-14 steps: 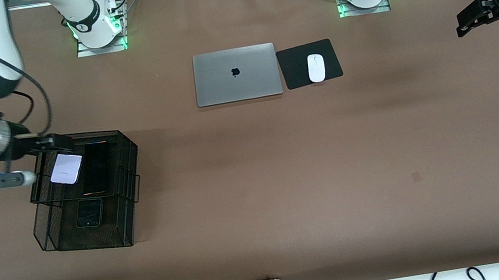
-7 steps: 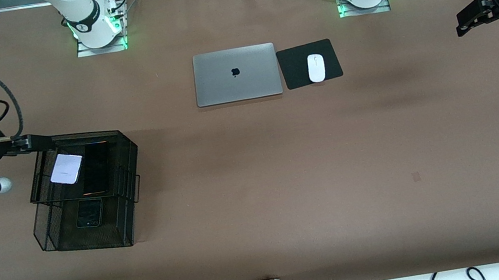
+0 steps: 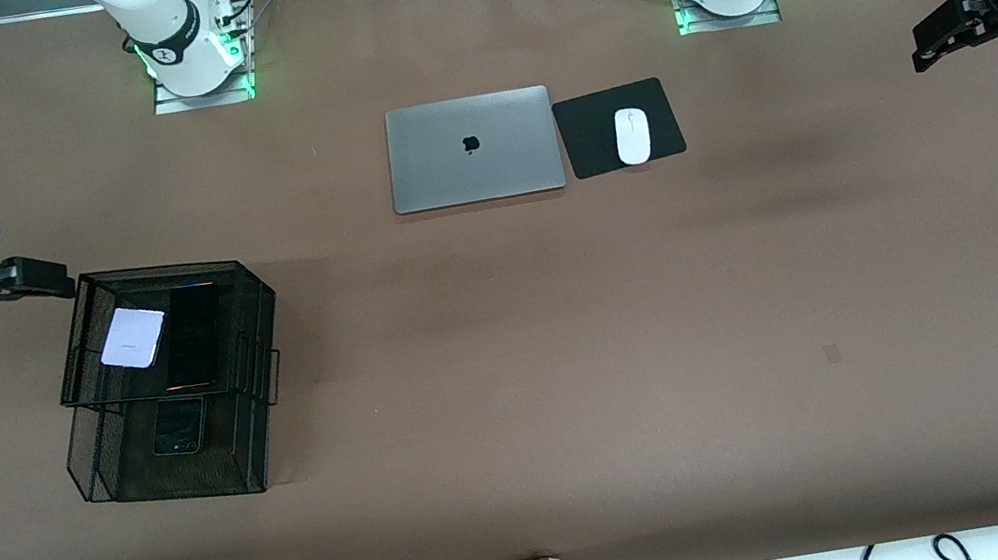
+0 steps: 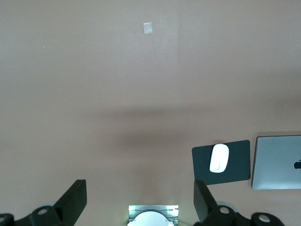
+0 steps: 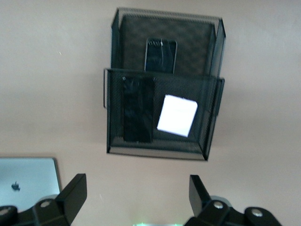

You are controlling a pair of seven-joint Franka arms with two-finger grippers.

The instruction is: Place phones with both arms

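Brown table (image 3: 568, 329); phones (image 5: 176, 115) in tray (image 5: 162, 150)

You see a mesh rack (image 5: 162, 153): white phone (image 5: 177, 115) beside long black phone (image 5: 138, 108) on top, small phone (image 5: 161, 55) below.

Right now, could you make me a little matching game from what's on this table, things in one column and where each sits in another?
Things:
1. white phone
2. small black phone
3. mouse
4. laptop

Places:
A. on the black pad
B. upper tier of the mesh rack
C. lower tier of the mesh rack
D. flat on the table, lid shut, beside the pad

Pairs: 1-B, 2-C, 3-A, 4-D
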